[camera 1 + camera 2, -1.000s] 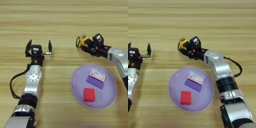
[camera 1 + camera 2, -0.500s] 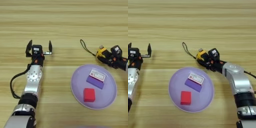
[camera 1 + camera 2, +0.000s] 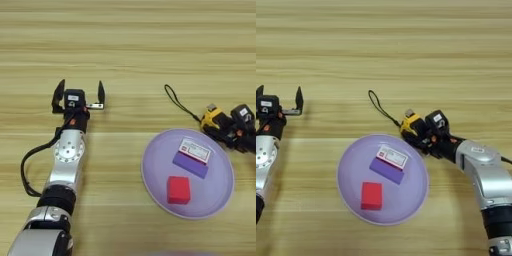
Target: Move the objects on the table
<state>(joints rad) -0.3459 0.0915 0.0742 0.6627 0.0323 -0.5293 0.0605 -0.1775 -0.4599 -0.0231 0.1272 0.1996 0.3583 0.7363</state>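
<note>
tape measure (image 3: 412,126) riding in the right gripper (image 3: 423,134), right at the plate's far-right rim.
wide wooden table (image 3: 125,45) underneath; lilac plate (image 3: 155,187) already carrying purple block (image 3: 192,158) and red cube (image 3: 178,189); black fingers pinching the yellow tape measure just outside the rim, cord loop (image 3: 176,101) trailing away across the wood. next, likely: carry over the rim, lower onto bare plate beside the block, then release. left gripper (image 3: 78,93) parked well to the left, fingers spread, holding nothing.
</note>
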